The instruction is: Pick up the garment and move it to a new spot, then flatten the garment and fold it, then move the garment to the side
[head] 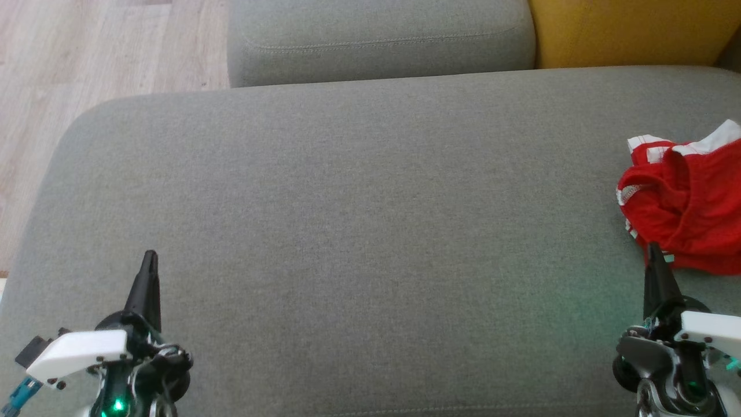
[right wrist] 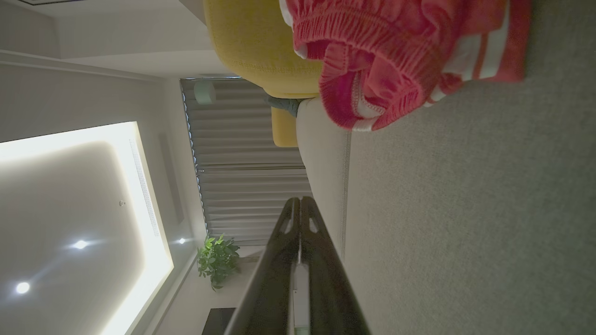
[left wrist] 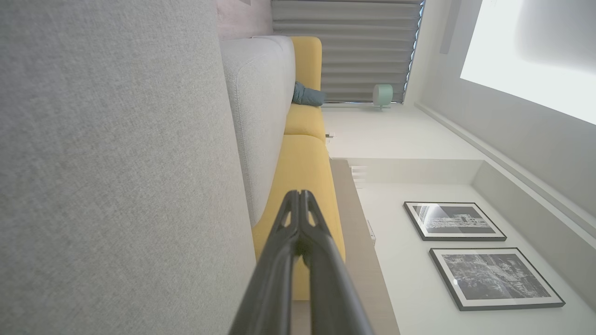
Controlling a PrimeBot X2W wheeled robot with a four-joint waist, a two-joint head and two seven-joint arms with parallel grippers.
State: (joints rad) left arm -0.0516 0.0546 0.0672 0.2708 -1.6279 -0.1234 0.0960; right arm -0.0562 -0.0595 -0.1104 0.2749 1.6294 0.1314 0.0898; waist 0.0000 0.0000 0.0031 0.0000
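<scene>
A: Garment (head: 689, 202) — red and white, bunched in a heap at the far right of the sofa (head: 347, 231), partly cut by the head view's edge. Not flat, not folded.

B: Right pincer (head: 654, 252) just short of its near edge, fingers pressed together, holding nothing. Left pincer (head: 150, 255) well apart on the other side, likewise closed up and empty.

A: Hard to call the stage, though. Could fit a heap waiting for a lift, could equally fit one just set down at a new spot.

B: Either way, plenty to go wrong. Going in with tips together: likely just a shove, heap pushed further right, maybe out of the head view altogether.

A: Soft seat too. Pressing down hard, risking a pinch of sofa fabric along with the cloth.

B: And that elastic waistband (right wrist: 354, 28), all gathered up. Only one layer caught? Probably a dangling twist, tough to spread flat afterwards.

A: Worth watching the reach as well. Left pincer a long way off for any two-handed spreading. Stretching across, likely tugging the cloth askew.
</scene>
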